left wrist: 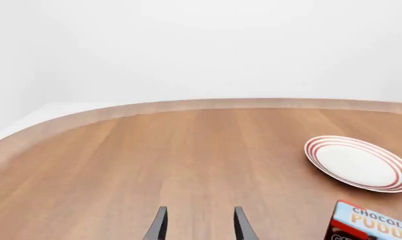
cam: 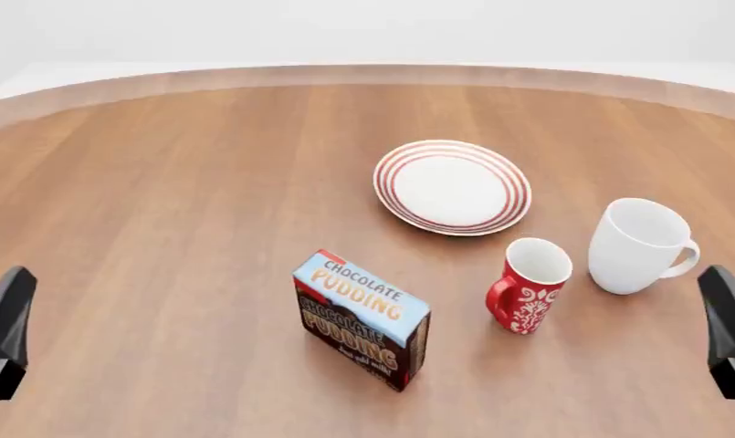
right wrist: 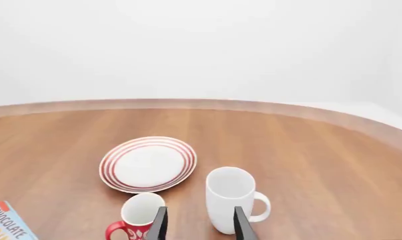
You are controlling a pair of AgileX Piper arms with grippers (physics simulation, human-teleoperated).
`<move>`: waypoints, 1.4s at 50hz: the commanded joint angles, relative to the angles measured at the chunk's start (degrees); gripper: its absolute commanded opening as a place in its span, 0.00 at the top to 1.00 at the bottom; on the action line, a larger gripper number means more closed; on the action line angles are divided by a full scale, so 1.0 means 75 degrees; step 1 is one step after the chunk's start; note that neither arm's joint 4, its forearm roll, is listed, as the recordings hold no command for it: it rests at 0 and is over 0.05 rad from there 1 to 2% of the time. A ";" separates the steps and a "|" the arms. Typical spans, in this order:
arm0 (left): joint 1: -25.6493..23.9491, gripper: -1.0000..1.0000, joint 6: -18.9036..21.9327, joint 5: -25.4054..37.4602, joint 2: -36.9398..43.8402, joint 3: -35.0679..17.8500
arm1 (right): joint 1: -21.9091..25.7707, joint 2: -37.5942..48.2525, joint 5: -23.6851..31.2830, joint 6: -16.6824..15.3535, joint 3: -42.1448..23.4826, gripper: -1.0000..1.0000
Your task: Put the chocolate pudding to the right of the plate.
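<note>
The chocolate pudding (cam: pixel 362 319) stands on the wooden table (cam: pixel 160 228), at seven o'clock from the plate (cam: pixel 453 186). A red mug (cam: pixel 528 285) sits at the plate's five o'clock and a white mug at its four o'clock. Left gripper (left wrist: pixel 199 225) and right gripper (right wrist: pixel 199 225) hang with fingers apart, holding nothing.

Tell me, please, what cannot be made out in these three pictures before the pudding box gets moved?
- Pudding box: both wrist views cut it off at an edge; its far side is hidden in the front view.
- Small print low on the box: too small to read.
- Left gripper and right gripper: only the fingertips show; the front view's edges cut off the arms.
- Red mug in the right wrist view: base cut off, partly behind a finger.
</note>
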 commanded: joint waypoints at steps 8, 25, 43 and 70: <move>0.0000 0.00 0.0000 0.0000 0.0000 0.0000 | 0.0118 0.0030 0.0159 0.0268 -0.0215 0.00; 0.0000 0.00 0.0000 0.0000 0.0000 0.0000 | 0.1477 0.1441 0.0161 -0.0020 -0.1378 0.00; 0.0000 0.00 0.0000 0.0000 0.0000 0.0000 | 0.3178 0.3883 0.1028 -0.0748 -0.4005 0.00; 0.0000 0.00 0.0000 0.0000 0.0000 0.0000 | 0.4703 0.7189 0.2536 -0.0274 -0.7353 0.00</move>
